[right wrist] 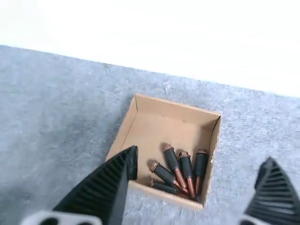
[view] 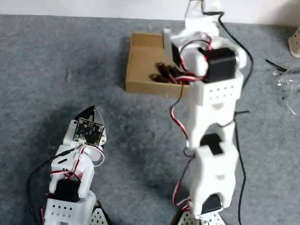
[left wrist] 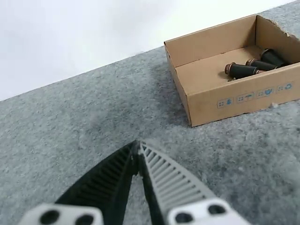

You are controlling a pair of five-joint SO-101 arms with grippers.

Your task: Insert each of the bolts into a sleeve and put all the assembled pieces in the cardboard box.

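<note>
From above, you see the cardboard box [view: 140, 70] near 12 o'clock on the grey table [view: 47, 70]. The assembled pieces [view: 166, 74] lie inside it, bunched toward its 4 o'clock corner. The right arm [view: 215, 93] stretches out over that side of the box. That is likely so that anything it lets go of drops inside. The left gripper [view: 92, 114] sits low at 7 o'clock, well apart from the box, which lies at about 1 o'clock from it. I think it is parked there to keep out of the way.

From the left wrist, you see that gripper's 2 fingers pressed tip to tip with nothing between them. The box is well ahead of it, open side up, and some pieces show over its wall.

From the right wrist, the right gripper [right wrist: 201, 157] hangs over the box. Its fingers are spread wide and hold nothing. You can count 5 pieces lying flat and close together by one wall. The walls keep them from rolling off. With 5 pieces in the box, your job looks about done.
</note>
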